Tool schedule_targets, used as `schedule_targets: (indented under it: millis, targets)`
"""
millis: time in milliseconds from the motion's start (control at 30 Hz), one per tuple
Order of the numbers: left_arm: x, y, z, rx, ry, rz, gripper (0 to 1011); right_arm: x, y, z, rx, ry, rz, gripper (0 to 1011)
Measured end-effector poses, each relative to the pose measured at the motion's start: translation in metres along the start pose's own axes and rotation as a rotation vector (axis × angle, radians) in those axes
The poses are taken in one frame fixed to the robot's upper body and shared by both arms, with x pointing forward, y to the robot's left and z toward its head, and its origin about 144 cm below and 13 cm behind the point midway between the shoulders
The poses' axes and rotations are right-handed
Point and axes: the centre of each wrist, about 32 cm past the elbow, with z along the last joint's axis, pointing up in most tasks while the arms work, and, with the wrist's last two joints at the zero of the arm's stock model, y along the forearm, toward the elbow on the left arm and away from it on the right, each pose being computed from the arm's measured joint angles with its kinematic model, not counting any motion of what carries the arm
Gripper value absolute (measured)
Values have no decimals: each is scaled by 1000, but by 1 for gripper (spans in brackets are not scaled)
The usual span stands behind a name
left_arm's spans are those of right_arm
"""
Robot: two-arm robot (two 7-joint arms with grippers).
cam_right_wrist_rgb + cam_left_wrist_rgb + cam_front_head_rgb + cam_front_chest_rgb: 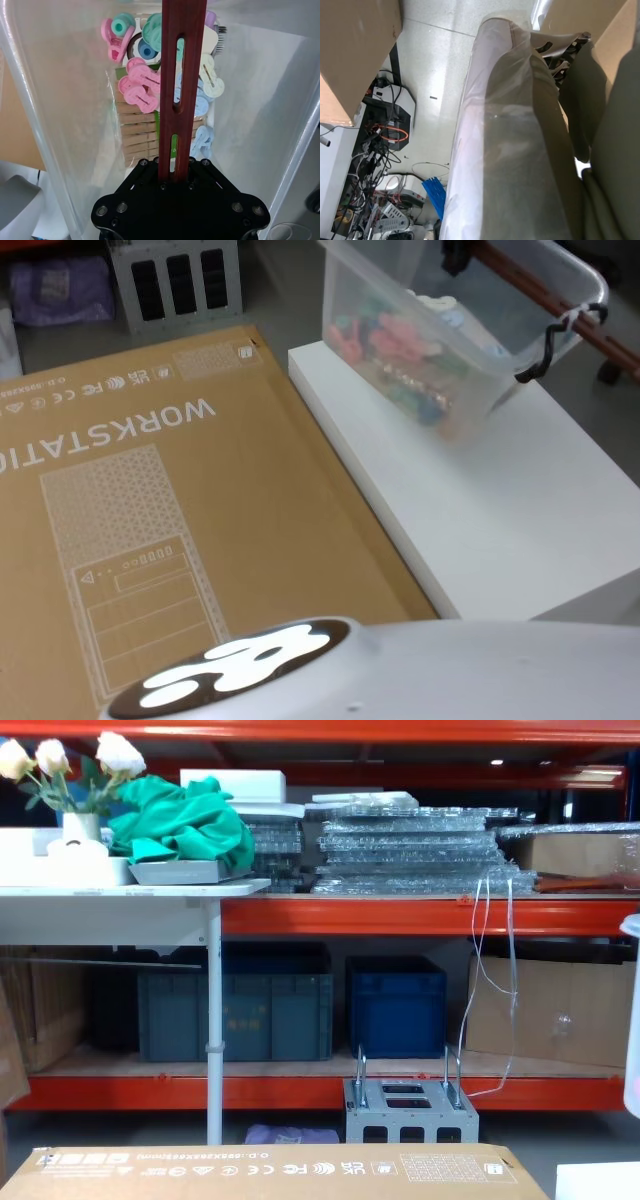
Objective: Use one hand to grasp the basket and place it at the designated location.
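Right claw (175, 170) on handle (183, 75) of basket (480, 380)

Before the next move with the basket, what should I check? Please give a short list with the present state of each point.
1. Right gripper on the handle bar: ok, the bar runs into its middle.
2. Zip tie fastening the bar to the basket rim: cannot tell how tight.
3. Load balance: not ok, the clothes pegs are piled at one end.
4. Basket bottom resting on the white table or lifted: cannot tell.
5. Designated location: cannot tell, no mark seen.
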Motion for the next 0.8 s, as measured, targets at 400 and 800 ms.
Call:
schedule_targets:
  millis: [400, 800]
  targets:
    - [0, 0, 0, 0, 0, 0, 0, 30, 11, 33, 29, -177, 11, 98]
    - [0, 0, 0, 0, 0, 0, 0, 42, 20, 60, 57, -299, 33, 98]
